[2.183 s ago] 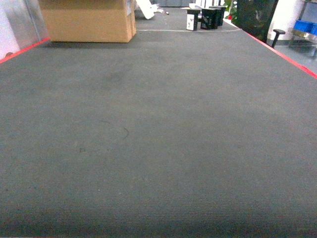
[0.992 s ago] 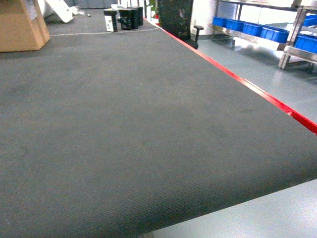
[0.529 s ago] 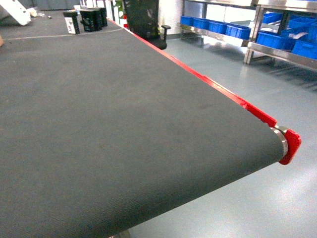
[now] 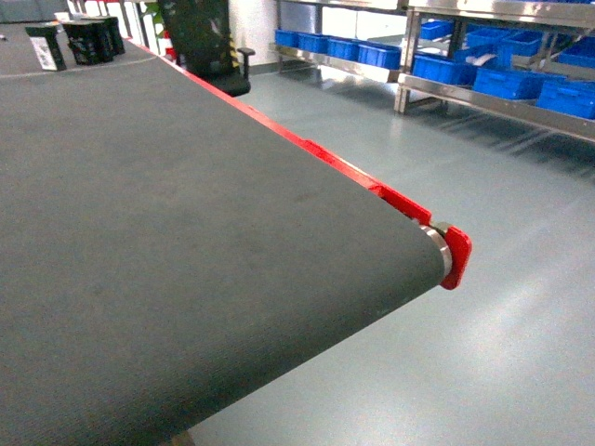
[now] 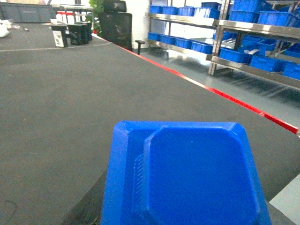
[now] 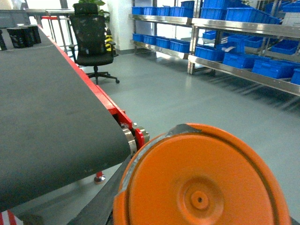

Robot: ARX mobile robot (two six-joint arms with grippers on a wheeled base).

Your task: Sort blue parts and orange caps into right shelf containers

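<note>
A blue part (image 5: 187,178), a flat plastic piece with cut corners, fills the bottom of the left wrist view above the belt. My left gripper is shut on it, and only a dark finger (image 5: 86,208) shows beside it. An orange cap (image 6: 201,183), round with a small centre hole, hangs over the floor in the right wrist view. My right gripper is shut on it, with one grey finger (image 6: 101,199) showing at its left. The right shelf containers (image 4: 446,70) are bright blue bins on steel racks, also in the wrist views as containers (image 5: 234,55) and containers (image 6: 239,58). Neither gripper appears in the head view.
A dark conveyor belt (image 4: 186,186) with a red side rail (image 4: 325,158) ends at a red end cap (image 4: 456,255). A black office chair (image 4: 209,51) stands by the rail. Black boxes (image 4: 79,42) sit at the belt's far end. Grey floor (image 4: 465,307) separates belt and racks.
The head view has swung right across the belt. The cardboard box has left the view, and the belt's right end, the floor and the shelves with blue bins have come in.
</note>
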